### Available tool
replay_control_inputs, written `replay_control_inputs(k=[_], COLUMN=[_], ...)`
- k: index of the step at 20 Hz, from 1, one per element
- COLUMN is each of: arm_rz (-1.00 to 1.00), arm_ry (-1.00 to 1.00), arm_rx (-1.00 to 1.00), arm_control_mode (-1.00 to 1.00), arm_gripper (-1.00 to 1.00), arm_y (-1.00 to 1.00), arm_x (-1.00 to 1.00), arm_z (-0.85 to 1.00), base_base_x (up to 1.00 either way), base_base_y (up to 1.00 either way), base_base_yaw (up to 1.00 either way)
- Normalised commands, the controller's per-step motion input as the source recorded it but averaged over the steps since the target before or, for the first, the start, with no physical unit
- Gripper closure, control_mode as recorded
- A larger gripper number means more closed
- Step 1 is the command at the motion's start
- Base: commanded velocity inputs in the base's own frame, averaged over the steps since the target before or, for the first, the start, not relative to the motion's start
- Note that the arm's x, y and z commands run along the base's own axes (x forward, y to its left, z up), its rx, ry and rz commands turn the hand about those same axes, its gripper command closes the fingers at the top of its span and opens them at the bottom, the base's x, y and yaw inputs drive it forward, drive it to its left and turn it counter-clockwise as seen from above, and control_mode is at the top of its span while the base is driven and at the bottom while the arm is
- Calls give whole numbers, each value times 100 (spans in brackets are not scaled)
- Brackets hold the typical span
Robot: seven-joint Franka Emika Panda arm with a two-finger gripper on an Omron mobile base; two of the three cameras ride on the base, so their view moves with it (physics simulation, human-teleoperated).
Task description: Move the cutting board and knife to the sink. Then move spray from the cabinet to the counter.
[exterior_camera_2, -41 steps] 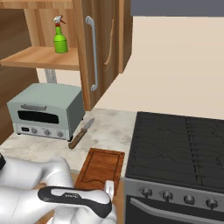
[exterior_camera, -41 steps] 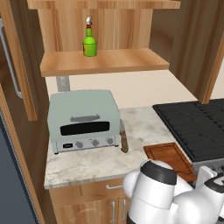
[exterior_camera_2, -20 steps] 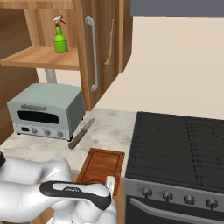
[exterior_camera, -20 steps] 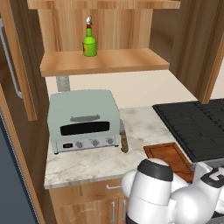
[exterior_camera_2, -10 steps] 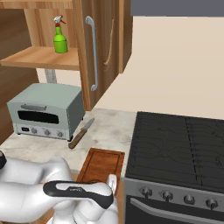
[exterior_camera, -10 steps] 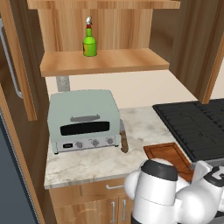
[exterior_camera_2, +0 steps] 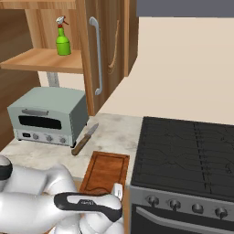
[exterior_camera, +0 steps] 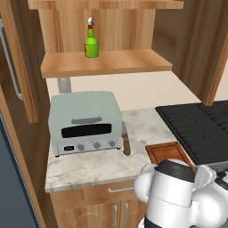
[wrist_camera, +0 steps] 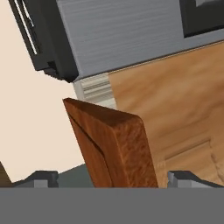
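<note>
we see the cutting board (exterior_camera_2: 107, 173) lying flat on the counter (exterior_camera: 95, 162), right against the left side of the stove (exterior_camera_2: 187, 153), with its near end sticking out past the counter's front edge. in the hand view the board (wrist_camera: 116, 144) shows edge-on, its corner rising between the two finger tips. our gripper (wrist_camera: 113, 178) has its jaws spread wide, one tip on each side of the board's edge and apart from it, so it has hold of nothing. in the right base view the hand sits low in front of the counter, just at the board's near end.

the knife (exterior_camera_2: 85, 139) rests on the counter between the toaster oven (exterior_camera_2: 48, 115) and the board, its brown handle toward the front and its blade pointing back toward the wall. in the left base view the knife (exterior_camera: 125, 141) lies just beside the oven's right side.

the spray (exterior_camera: 91, 43) stands upright on the open shelf of the cabinet (exterior_camera: 107, 64) above the oven. the cabinet door (exterior_camera_2: 105, 50) is swung open, its long silver handle (exterior_camera_2: 97, 55) facing us in the right base view.
</note>
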Motion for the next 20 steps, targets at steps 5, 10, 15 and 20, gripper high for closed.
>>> replay_control_inputs(k=[5, 10, 15, 20], arm_rz=[0, 0, 0, 0], arm_ry=[-6, -3, -2, -1], arm_rx=[0, 0, 0, 0], arm_control_mode=[-100, -100, -100, -100], arm_gripper=[-100, 100, 100, 100], arm_y=[0, -1, -5, 0], arm_x=[2, 0, 0, 0], arm_z=[-1, 0, 1, 5], base_base_x=[0, 0, 0, 0], base_base_y=[0, 0, 0, 0], base_base_yaw=[0, 0, 0, 0])
